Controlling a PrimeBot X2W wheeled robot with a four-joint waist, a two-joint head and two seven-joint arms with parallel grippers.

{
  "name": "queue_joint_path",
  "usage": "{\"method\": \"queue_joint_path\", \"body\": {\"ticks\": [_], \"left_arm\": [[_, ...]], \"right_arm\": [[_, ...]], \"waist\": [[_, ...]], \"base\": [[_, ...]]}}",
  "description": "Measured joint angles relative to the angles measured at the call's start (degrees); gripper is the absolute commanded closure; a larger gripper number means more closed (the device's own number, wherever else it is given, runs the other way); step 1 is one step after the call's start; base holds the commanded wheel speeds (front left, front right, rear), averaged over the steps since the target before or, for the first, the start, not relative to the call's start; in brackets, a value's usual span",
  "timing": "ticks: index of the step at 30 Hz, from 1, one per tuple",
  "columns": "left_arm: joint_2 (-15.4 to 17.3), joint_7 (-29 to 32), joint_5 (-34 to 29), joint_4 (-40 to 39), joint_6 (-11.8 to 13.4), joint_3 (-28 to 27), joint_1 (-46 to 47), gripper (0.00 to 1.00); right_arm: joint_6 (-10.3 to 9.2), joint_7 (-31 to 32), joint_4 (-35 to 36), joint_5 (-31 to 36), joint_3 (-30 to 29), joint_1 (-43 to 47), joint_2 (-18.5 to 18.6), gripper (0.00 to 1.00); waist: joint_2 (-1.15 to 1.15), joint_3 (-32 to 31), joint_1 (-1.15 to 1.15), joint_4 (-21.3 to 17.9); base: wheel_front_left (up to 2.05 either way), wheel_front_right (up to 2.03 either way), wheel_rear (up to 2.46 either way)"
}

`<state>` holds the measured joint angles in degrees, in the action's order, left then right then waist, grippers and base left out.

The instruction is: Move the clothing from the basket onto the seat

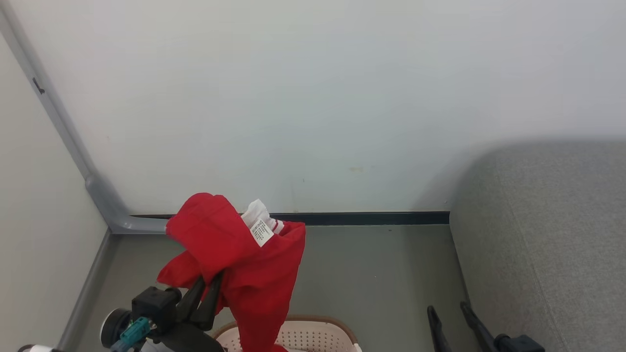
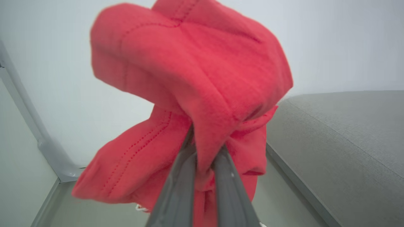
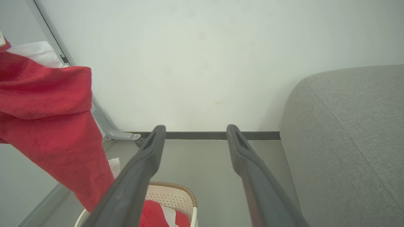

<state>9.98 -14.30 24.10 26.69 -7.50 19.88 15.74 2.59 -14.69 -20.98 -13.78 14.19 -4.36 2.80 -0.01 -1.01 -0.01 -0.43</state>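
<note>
The jaws of the left gripper [image 1: 209, 286] are pressed together on a red garment [image 1: 230, 249]. The cloth is pinched tight between the two dark fingers [image 2: 181, 179]. Most of it puffs up above the fingertips in a big soft lump. A white bit and a small white tag [image 1: 261, 232] poke out near the top of the lump, up and to the right of the jaws. One long part of the garment hangs down past the jaws on their right side. It drops as far as the basket [image 1: 318, 337], which sits on the floor [image 1: 371, 274] under these jaws. I cannot tell if the hanging end touches the basket. More red and white cloth [image 3: 154, 217] lies inside the basket.

The jaws of the right gripper [image 3: 195, 129] are wide apart, and nothing is between them. The basket is low down on their left. The held garment hangs up high, well off to their left. The big grey seat [image 1: 547, 234] is close by on their right, and nothing lies on the part I can see. A pale wall [image 1: 313, 98] stands ahead of both pairs of jaws.
</note>
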Motion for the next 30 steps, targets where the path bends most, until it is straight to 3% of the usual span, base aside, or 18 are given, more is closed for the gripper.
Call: {"method": "queue_joint_path", "body": {"ticks": [18,30], "left_arm": [[-0.38,0.00,-2.70,-13.63,1.44,-2.67,-7.41,1.00],[-0.45,-0.01,-4.34,-18.19,0.90,-1.62,-6.47,1.00]], "right_arm": [[3.07,0.00,0.82,1.30,3.11,1.58,0.11,0.00],[4.47,0.00,1.87,1.13,9.95,1.08,0.32,0.00]], "waist": [[0.01,-1.23,0.00,0.31],[0.01,0.32,0.01,0.60]], "base": [[0.00,0.00,0.00],[0.00,0.00,0.00]]}}
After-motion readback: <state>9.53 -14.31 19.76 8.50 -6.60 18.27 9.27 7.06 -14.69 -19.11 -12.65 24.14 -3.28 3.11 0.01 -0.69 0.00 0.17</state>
